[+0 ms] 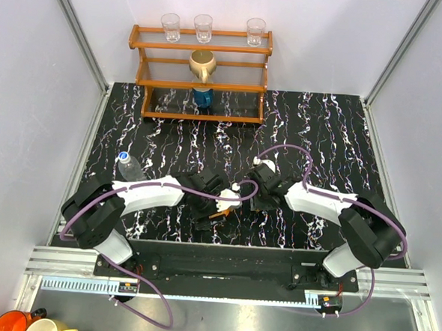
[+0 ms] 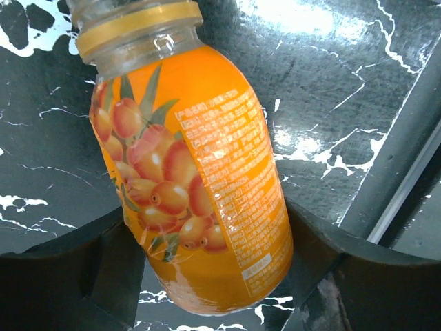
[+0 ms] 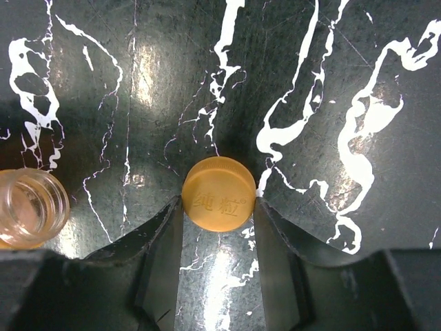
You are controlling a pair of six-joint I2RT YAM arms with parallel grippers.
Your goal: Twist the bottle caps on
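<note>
Right gripper (image 3: 219, 201) pinches orange cap (image 3: 219, 192) by rim; left gripper (image 2: 207, 224) clamps orange bottle (image 2: 200, 172). Your risk: tilted cap cross-threads on neck.

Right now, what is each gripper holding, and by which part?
Left gripper: the orange bottle, clamped across its lower body. Right gripper: the orange cap, pinched by its rim.

The orange bottle (image 2: 196, 179) is cropped at its mouth.

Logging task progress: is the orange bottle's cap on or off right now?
Off. The orange bottle shows a bare neck and an open mouth; the orange cap sits apart, between the fingers of the right gripper.
</note>
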